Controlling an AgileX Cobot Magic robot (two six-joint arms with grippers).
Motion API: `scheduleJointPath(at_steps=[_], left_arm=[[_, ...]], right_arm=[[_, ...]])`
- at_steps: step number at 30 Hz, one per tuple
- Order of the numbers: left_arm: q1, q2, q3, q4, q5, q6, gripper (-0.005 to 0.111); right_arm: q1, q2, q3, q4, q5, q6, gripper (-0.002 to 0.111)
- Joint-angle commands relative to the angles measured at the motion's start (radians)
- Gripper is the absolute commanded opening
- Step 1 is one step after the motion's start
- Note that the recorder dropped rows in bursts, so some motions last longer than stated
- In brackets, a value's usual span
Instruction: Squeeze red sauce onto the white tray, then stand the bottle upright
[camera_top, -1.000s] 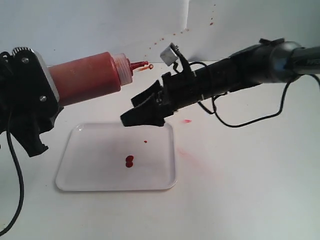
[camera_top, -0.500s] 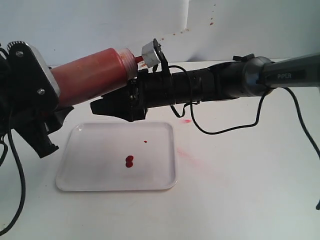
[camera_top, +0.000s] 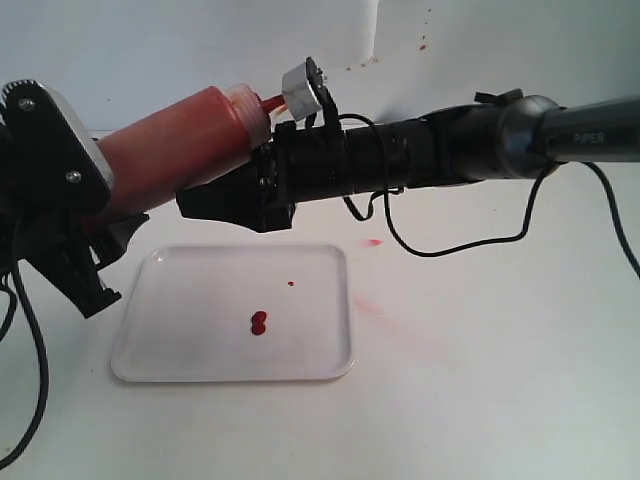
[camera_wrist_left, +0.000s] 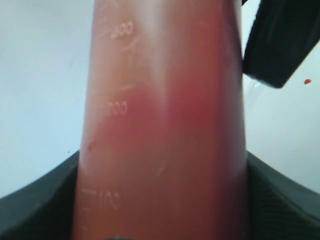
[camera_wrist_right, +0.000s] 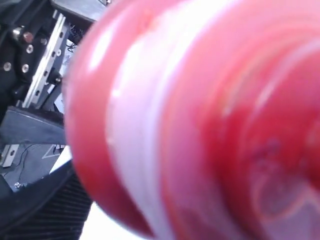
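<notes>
Exterior view. The right arm's grey wrist camera covers the nozzle tip, a black cable droops below the arm, and a pink smear marks the table at the tray's 3 o'clock.

The bottle hangs over the 11 o'clock corner of the white tray. Its long axis runs from 8 to 2 o'clock, nozzle toward 2.

The left gripper clamps its base. The right gripper flanks its upper body, but whether it is clamped is unclear.

On the tray, the red sauce forms twin blobs at 4 o'clock of centre.
</notes>
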Motion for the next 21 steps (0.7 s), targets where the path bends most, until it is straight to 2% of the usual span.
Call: scheduleJointPath(at_steps=[1,12,21], left_arm=[[-0.001,0.002,0.008,0.010,-0.082,0.001,0.000],[-0.001,0.002,0.008,0.010,-0.107,0.001,0.000],[-0.001,0.002,0.008,-0.024,-0.236,-0.003,0.000]], right_arm=[[0.021,-0.055,-0.004,0.045,0.024,0.011,0.067],[0.088,-0.102,-0.004,0.045,0.024,0.009,0.067],[0.097,-0.123,-0.004,0.045,0.024,0.008,0.067]])
